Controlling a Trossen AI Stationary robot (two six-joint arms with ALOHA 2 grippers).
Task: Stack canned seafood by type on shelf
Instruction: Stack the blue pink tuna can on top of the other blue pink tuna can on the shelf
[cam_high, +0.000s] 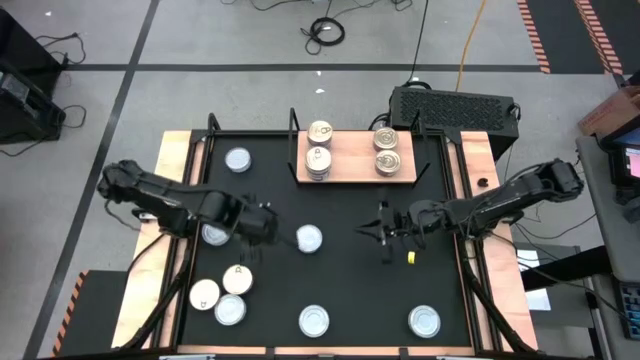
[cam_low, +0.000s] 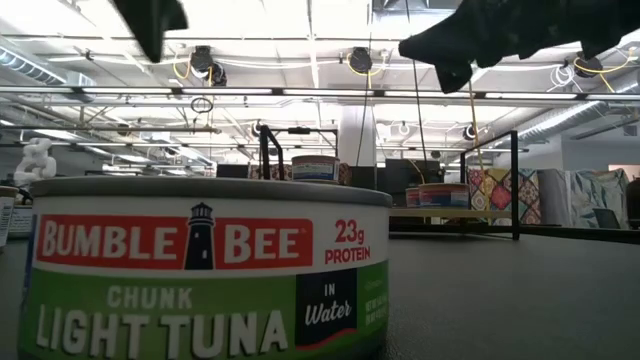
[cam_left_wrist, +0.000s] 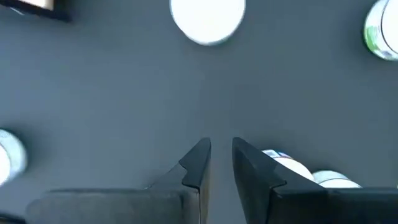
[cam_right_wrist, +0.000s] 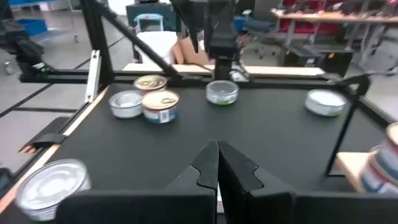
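High view: my left tool (cam_high: 268, 224), fingers slightly apart and empty, hovers over the black table (cam_high: 340, 290) beside a round silver-topped tin (cam_high: 309, 238); right tool (cam_high: 381, 231) closed; tins, some stacked, on the light-wood shelf (cam_high: 355, 160).

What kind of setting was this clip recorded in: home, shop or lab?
Most likely a robotics lab or workshop: taped concrete floor with loose cables around the table, open ceiling with pipes and strip lights, and desks and office chairs behind.
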